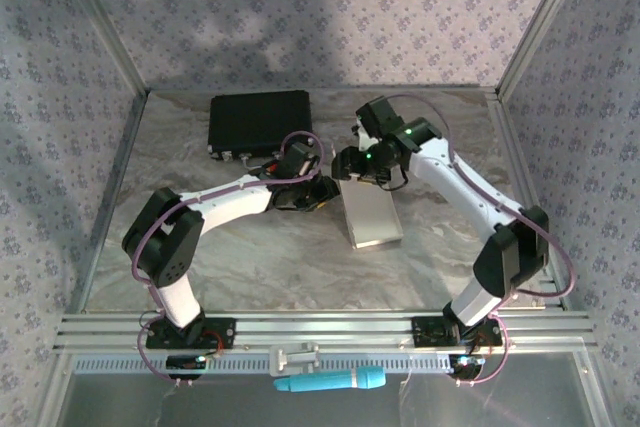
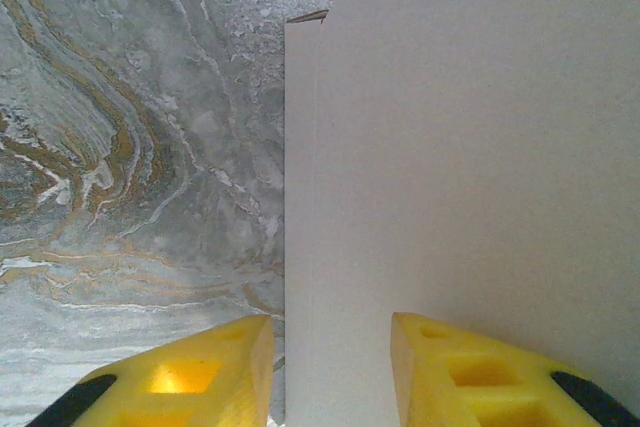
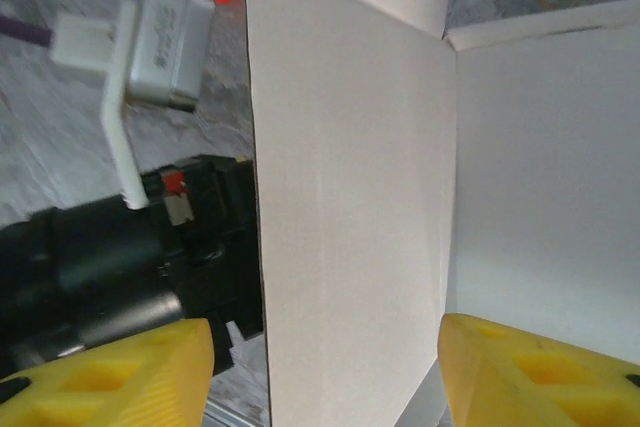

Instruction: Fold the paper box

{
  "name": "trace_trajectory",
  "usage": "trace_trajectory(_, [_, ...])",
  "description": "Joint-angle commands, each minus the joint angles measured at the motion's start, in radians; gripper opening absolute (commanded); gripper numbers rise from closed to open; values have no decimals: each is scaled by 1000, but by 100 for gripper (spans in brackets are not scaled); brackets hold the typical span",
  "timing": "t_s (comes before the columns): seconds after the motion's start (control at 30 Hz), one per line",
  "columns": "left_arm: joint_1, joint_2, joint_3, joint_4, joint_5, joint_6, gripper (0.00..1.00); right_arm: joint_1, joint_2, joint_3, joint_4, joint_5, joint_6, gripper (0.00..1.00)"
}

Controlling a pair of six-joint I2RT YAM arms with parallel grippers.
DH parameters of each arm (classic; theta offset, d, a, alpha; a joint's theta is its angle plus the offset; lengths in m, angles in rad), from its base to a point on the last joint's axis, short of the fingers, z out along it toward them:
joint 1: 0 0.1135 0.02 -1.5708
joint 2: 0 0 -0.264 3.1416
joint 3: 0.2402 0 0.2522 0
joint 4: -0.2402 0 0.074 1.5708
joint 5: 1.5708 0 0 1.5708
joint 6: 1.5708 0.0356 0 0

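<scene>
Both grippers on the paper box, jaws apart, mid-table.

Top: paper box (image 1: 372,215) lies about mid-table (image 1: 250,267), slightly right of centre. My left gripper (image 1: 318,192) is at its far-left corner and my right gripper (image 1: 352,169) at its far end. A black case (image 1: 258,122) sits by the far edge. Left wrist: yellow fingers (image 2: 210,372) are apart, with the box's left edge running between them over the marbled top. I cannot tell if they touch it. Right wrist: fingers are wide apart with a panel between them that meets a second panel at a crease on the right. They are not clamped on it.
</scene>
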Motion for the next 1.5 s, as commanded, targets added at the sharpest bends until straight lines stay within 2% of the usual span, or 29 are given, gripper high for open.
trace_trajectory(0.0, [-1,1,33,11,-5,0,36,12,41,48,-47,13,-60,61])
trace_trajectory(0.13, [-1,0,35,6,-3,5,36,18,61,82,-30,36,-41,59])
trace_trajectory(0.33, [-1,-13,48,-12,-18,20,36,21,105,112,-55,77,7,46])
trace_trajectory(0.43, [2,-31,67,-51,-38,50,39,16,128,117,-48,86,64,35])
trace_trajectory(0.53, [22,-71,60,-86,-57,84,45,3,142,115,-47,108,169,11])
trace_trajectory(0.6, [44,-125,28,-93,-71,105,47,-15,112,87,-24,147,296,0])
trace_trajectory(0.73, [72,-237,10,-192,-119,218,49,-34,20,24,40,245,605,0])
trace_trajectory(0.87, [80,-316,11,-301,-131,354,48,-13,-22,19,-8,397,932,0])
trace_trajectory(1.0, [97,-380,-14,-362,-121,452,48,11,6,52,-90,521,1227,0])
trace_trajectory(1.07, [102,-398,-21,-373,-103,505,48,16,52,113,-168,539,1332,0])
trace_trajectory(1.2, [106,-398,-36,-374,-52,643,46,12,114,161,-186,536,1410,0])
trace_trajectory(1.23, [106,-402,-45,-363,-50,690,46,10,121,155,-170,522,1420,3])
trace_trajectory(1.33, [108,-416,-79,-315,-41,791,48,12,129,151,-121,512,1394,24])
trace_trajectory(1.47, [110,-396,-84,-268,-23,859,50,11,127,156,-117,502,1311,36])
